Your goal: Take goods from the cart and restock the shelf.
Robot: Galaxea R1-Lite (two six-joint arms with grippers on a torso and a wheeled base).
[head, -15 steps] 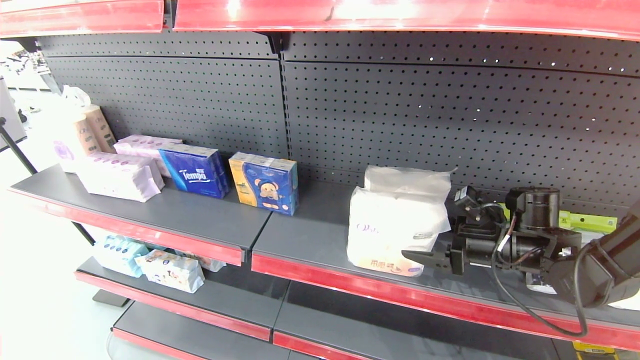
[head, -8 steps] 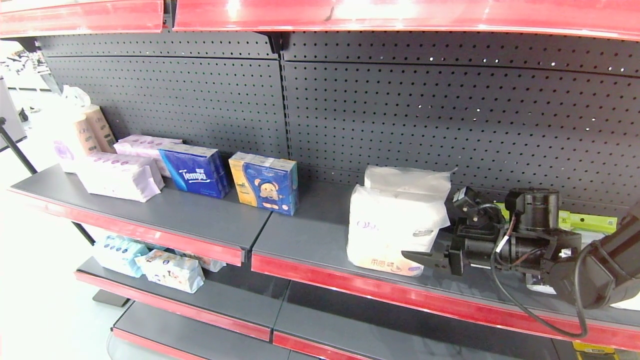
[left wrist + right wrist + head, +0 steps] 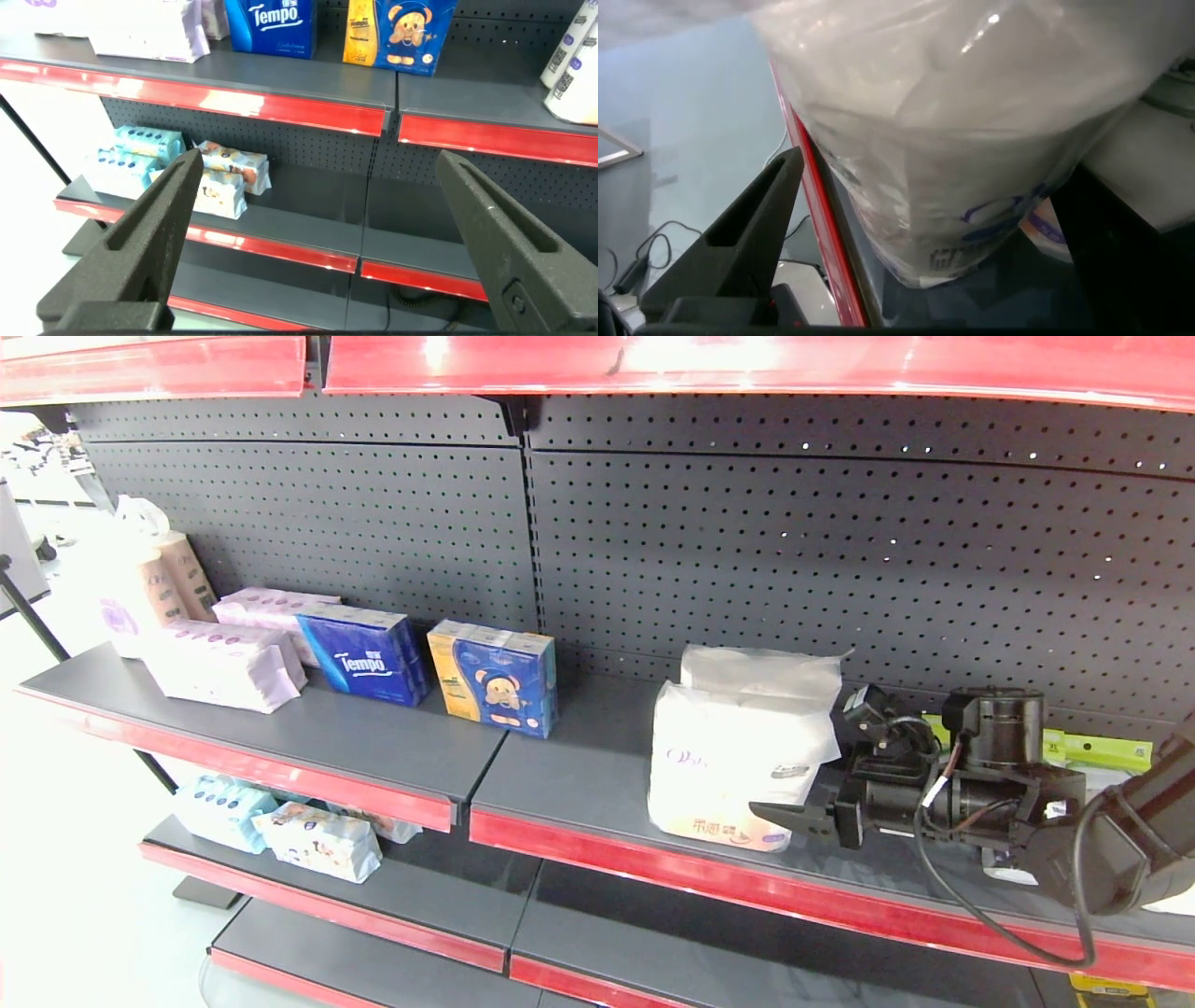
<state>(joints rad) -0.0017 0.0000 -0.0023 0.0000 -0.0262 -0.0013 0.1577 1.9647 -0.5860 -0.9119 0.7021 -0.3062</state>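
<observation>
- Black perforated back panel (image 3: 747, 541) is rising behind a dark grey metal shelf (image 3: 579, 775) with a glossy red front strip.
- The white plastic-wrapped tissue pack (image 3: 738, 747) is standing upright on this shelf, right of the middle and close to the front edge. It is carrying faint purple lettering on its face and a small orange-printed band along the bottom.
- The right gripper (image 3: 934, 187) is reaching in from the right at shelf height, its jaws spread wide with the white pack sitting between them. Whether they are pressing on the wrap I cannot tell.
- The left gripper (image 3: 318, 159) is hanging low in front of the lower shelves, jaws spread apart and holding nothing.
- A dark blue boxy tissue pack (image 3: 369, 658) with white script lettering is standing further left, beside a yellow-and-blue pack (image 3: 495, 677) that is showing a cartoon bear.
- Pale lilac soft packs (image 3: 224, 663) with purple print are lying at the shelf's left end.
- Light blue and white packs (image 3: 224, 807) are lying on the shelf below.
- A yellow-green printed strip (image 3: 1102, 747) is showing behind the right arm; its writing is too small to make out.
</observation>
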